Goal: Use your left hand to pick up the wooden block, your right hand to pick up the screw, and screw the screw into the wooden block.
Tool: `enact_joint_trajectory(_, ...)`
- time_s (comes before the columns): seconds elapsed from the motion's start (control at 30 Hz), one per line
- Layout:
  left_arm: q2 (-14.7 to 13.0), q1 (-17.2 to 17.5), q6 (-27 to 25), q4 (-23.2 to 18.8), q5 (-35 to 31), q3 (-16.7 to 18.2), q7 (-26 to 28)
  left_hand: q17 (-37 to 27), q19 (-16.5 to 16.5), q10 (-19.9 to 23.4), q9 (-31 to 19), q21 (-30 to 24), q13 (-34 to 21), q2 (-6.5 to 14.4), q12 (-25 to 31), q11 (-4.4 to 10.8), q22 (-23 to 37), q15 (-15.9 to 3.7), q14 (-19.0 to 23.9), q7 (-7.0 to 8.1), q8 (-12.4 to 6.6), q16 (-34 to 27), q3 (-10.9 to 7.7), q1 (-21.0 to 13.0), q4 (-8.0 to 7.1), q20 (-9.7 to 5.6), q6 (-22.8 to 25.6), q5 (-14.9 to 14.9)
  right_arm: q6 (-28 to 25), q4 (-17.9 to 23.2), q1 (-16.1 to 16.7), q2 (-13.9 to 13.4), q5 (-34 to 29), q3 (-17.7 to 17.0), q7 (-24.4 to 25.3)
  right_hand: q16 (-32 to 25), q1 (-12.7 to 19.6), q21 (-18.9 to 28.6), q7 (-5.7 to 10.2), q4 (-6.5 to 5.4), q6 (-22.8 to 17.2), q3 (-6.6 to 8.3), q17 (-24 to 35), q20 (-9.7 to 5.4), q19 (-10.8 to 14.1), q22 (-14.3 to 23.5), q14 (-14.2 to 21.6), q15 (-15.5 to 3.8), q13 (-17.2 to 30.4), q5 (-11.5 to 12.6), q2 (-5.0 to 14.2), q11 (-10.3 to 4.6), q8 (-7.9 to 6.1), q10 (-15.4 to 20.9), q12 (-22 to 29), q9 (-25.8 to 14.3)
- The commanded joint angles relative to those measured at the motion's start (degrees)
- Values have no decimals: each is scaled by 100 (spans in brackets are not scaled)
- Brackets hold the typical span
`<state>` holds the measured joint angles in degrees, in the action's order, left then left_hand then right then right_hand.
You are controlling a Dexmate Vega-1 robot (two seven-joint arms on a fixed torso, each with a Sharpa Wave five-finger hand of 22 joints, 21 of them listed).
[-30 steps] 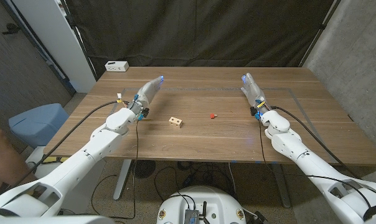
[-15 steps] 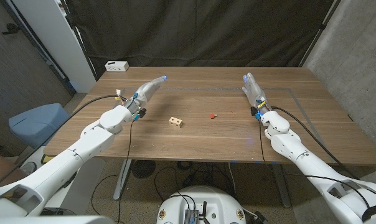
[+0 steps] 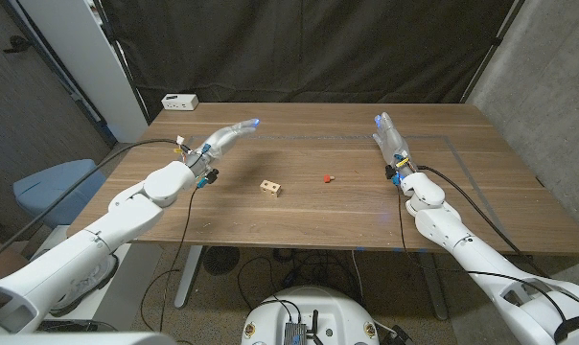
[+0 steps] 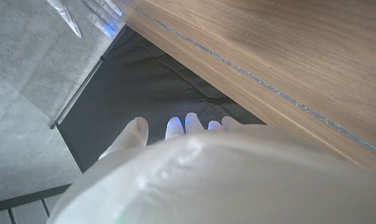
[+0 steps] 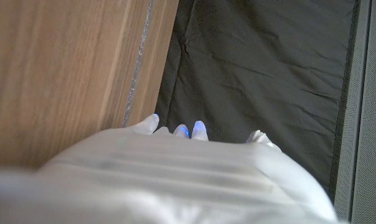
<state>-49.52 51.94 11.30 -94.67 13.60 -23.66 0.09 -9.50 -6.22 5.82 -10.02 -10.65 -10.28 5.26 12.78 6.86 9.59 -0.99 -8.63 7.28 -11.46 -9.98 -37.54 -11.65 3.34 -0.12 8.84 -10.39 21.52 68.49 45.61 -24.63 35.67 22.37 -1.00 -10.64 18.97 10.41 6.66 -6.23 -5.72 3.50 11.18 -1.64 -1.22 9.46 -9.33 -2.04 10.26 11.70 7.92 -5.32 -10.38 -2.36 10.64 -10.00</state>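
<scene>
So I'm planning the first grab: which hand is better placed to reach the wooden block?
Left. The left hand hovers on the block's side of the table, the wooden block lying nearer it. The right hand is farther, beyond the red screw. Neither hand holds anything.

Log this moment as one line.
left hand open, raised | right hand open | wooden block on table, untouched | screw on table, untouched
</scene>
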Motion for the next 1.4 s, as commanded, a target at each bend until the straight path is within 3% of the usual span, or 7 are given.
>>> enact_joint_trajectory(0.03,-525,259,-71,-504,-600,148,47,-10,76,105,-14,-63,-28,-68,25,84,19,8,36,40,-40,-48,-11,-160,183,1,112,-35,65,-26,20,21,-25,-3,16,-40,22,57,34,28,2,-22,1,-59,31,25,-51,-72,14,43,-102,-30,-17,-31,1,-27)
enact_joint_trajectory(0.2,-757,343,-269,-779,-751,219,-41,-16,153,239,-19,-62,-39,-195,35,151,17,39,139,80,-44,-73,-11,-377,452,55,162,-28,97,-59,20,49,-35,5,25,-39,26,57,28,48,9,-35,-6,-48,35,25,-54,-64,14,43,-141,-26,-16,-39,0,-27)
enact_joint_trajectory(0.23,-796,355,-311,-834,-795,230,-48,-20,175,281,-21,-57,-46,-265,33,218,16,-15,159,155,-57,-72,-5,-493,571,0,200,-24,102,-67,18,53,-37,7,24,-39,26,57,29,51,9,-38,-7,-47,35,25,-53,-65,14,43,-148,-24,-16,-39,0,-27)
enact_joint_trajectory(0.37,-972,360,-562,-1093,-1035,240,-104,-23,262,405,-25,-66,-56,-370,54,271,15,-10,258,206,-85,-92,-3,-698,697,85,290,-12,118,-94,9,70,-41,14,19,-39,23,57,24,63,15,-52,-10,-40,37,25,-56,-60,14,42,-179,-20,-15,-46,-2,-27)
enact_joint_trajectory(1.07,-1483,262,-2007,-2396,-2680,-54,-440,-32,295,517,-46,-13,-94,-589,51,298,10,46,409,212,-94,-97,-73,-1292,764,293,347,-2,216,9,187,94,-26,-44,173,-42,28,58,34,106,27,-77,-22,-7,52,25,-54,-30,15,50,-246,-28,-16,-57,0,-28)
enact_joint_trajectory(1.3,-1458,405,-2707,-2838,-3422,-167,-266,-39,221,649,-60,14,-142,-695,101,319,9,111,540,200,-98,-121,-132,-1662,764,417,349,-7,212,79,243,72,-48,-51,232,-43,37,57,40,121,33,-74,-26,16,52,25,-55,-27,15,56,-244,-31,-16,-55,3,-29)
enact_joint_trajectory(1.4,-1408,459,-2886,-2928,-3549,-185,-242,-41,352,729,-69,-31,-186,-832,126,378,9,36,680,253,-124,-134,-177,-2057,764,582,410,7,211,111,270,66,-62,-56,274,-42,40,57,42,125,35,-71,-27,19,51,26,-57,-28,15,59,-240,-36,-17,-53,4,-29)
